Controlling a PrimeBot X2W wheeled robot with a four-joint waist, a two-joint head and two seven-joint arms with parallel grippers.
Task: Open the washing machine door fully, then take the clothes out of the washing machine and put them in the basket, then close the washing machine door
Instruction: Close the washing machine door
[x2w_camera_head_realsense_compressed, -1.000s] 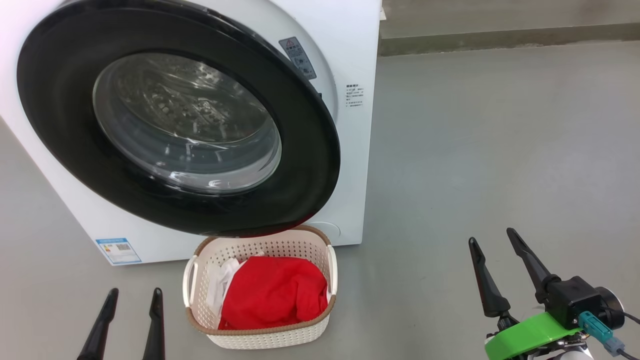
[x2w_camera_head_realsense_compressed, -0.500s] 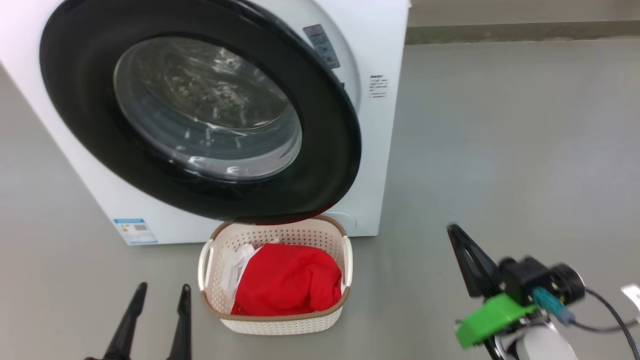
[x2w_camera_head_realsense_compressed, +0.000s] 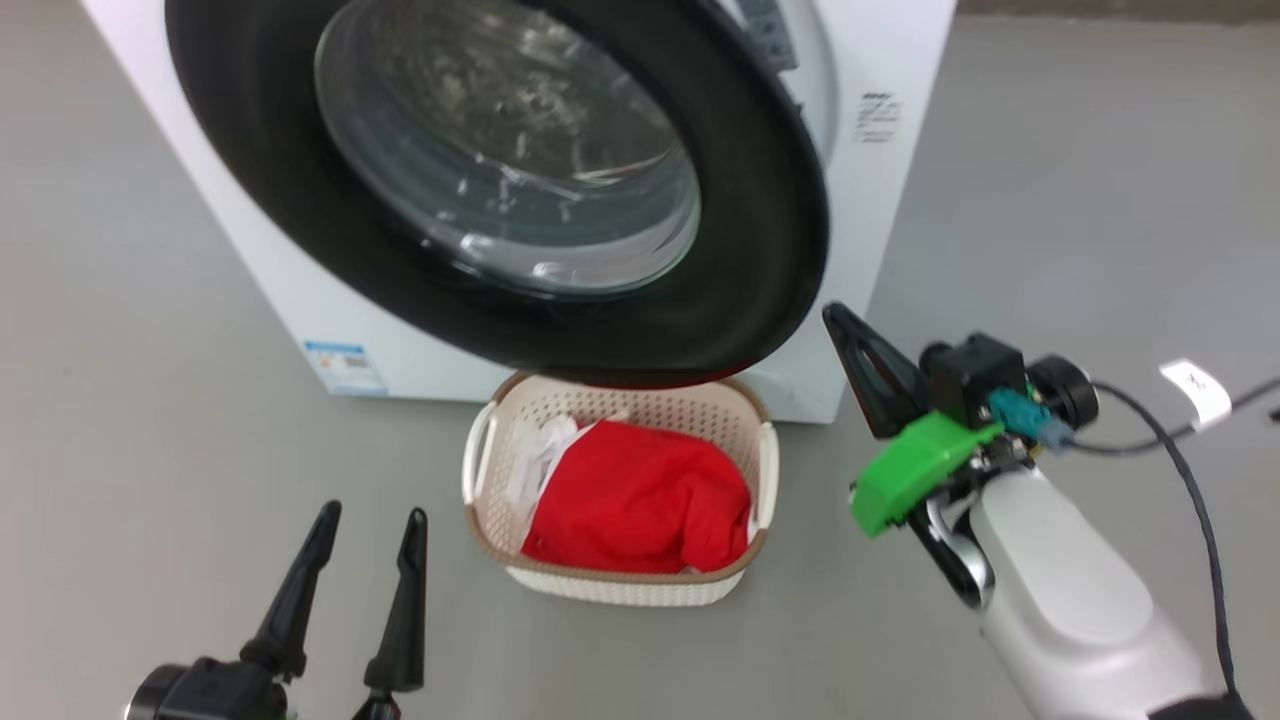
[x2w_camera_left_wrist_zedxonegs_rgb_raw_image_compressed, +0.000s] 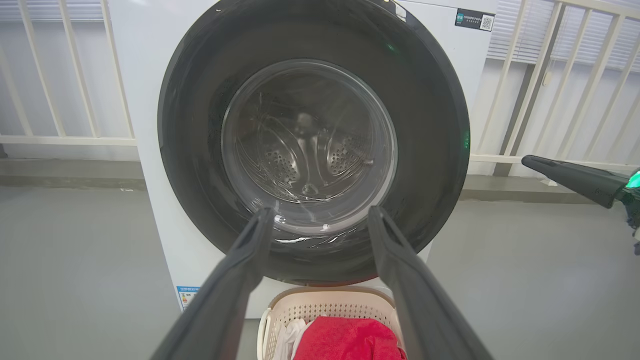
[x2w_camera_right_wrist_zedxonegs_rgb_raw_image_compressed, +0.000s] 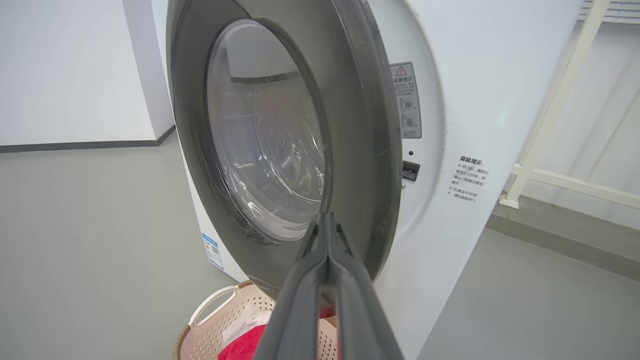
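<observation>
The washing machine is a white box, and its door, black-rimmed with a bulging glass centre, stands ajar in front of the opening. From the side, the door stands off the machine face near the latch hole. The cream basket sits on the floor under the door's lower edge, holding the red and white clothes. My right gripper is shut and empty, its tip just right of the door's lower right rim. My left gripper is open, low and left of the basket, pointing at the door.
Grey floor spreads around the machine. A white railing stands behind it. A black cable with a white tag runs by my right arm. A blue label marks the machine's lower front.
My right gripper has shut and moved from the right toward the door's right rim. The head camera has shifted, so the whole scene sits further right. The left gripper stays open.
</observation>
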